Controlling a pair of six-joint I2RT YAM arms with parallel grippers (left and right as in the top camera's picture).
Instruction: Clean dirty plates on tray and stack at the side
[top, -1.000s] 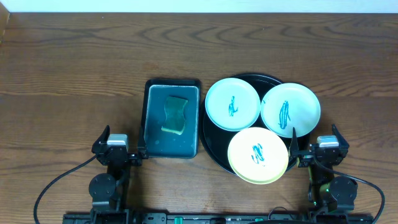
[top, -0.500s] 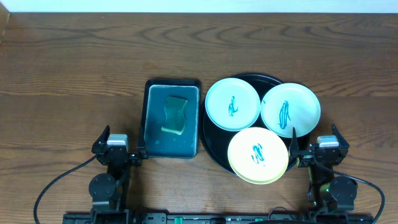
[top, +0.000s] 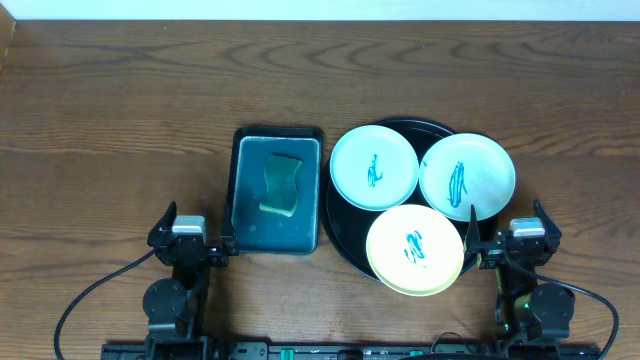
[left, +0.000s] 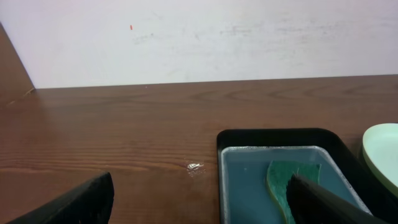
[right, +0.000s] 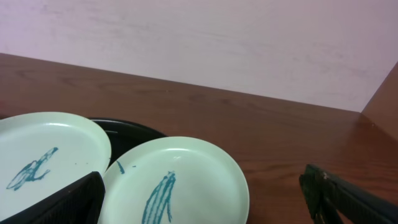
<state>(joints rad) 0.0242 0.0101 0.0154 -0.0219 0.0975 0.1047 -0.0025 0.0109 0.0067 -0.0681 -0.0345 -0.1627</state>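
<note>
- Progress: nil. All 3 plates, the mint plate, white plate and yellow plate, carry teal scribbles and sit on the black tray. No stack at the side.
- To do: wipe each, then stack. The sponge lies in the teal tray, ahead and slightly right of the left gripper.
- Left gripper and right gripper: jaws spread wide, nothing betw. them.
- Plates lie ahead-left of the right jaws, yellow just beside them.
- Hidden: yellow absent from right wrist view; near edges of mint and white cut off there. Sponge part-covered by a finger in left wrist view. Can't tell if plates overlap.

Dark wood-grain table, plain pale wall behind, soft even light
</note>
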